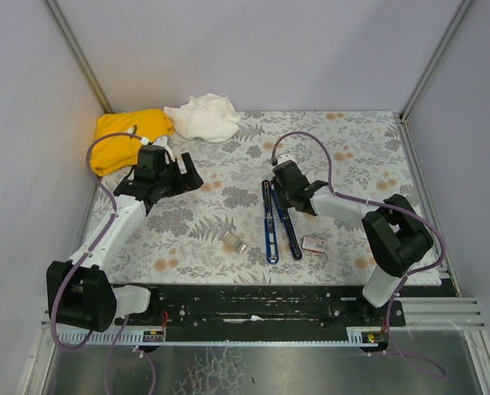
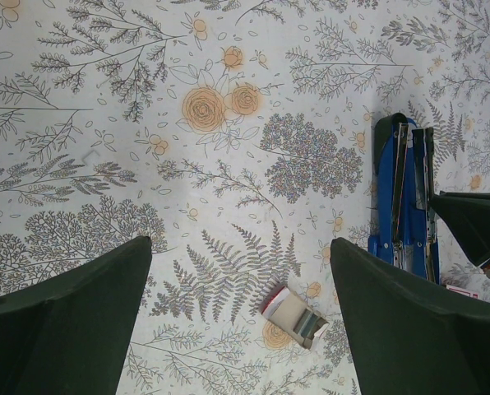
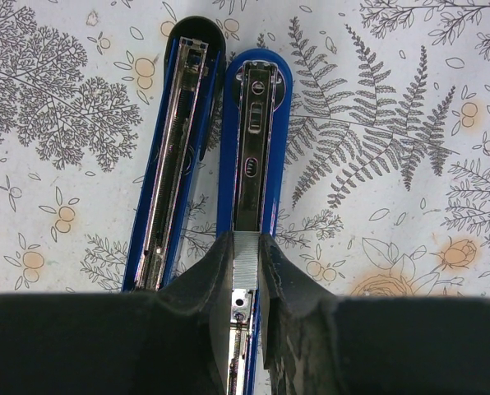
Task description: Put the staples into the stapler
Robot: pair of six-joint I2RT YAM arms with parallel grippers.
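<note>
Two long blue staplers lie opened flat mid-table, side by side. In the right wrist view my right gripper (image 3: 245,247) is shut on a silvery staple strip (image 3: 245,262), held directly over the metal channel of the right-hand stapler; the other lies to its left. The opened staple box tray (image 1: 233,241) lies left of the staplers, with grey staples inside (image 2: 294,318). My left gripper (image 1: 175,174) is open and empty, hovering above and left of the tray (image 2: 241,247).
A whitish box sleeve with red print (image 1: 313,243) lies just right of the staplers. A yellow cloth (image 1: 128,136) and a white cloth (image 1: 204,117) lie at the back left. Walls enclose the flowered table on three sides.
</note>
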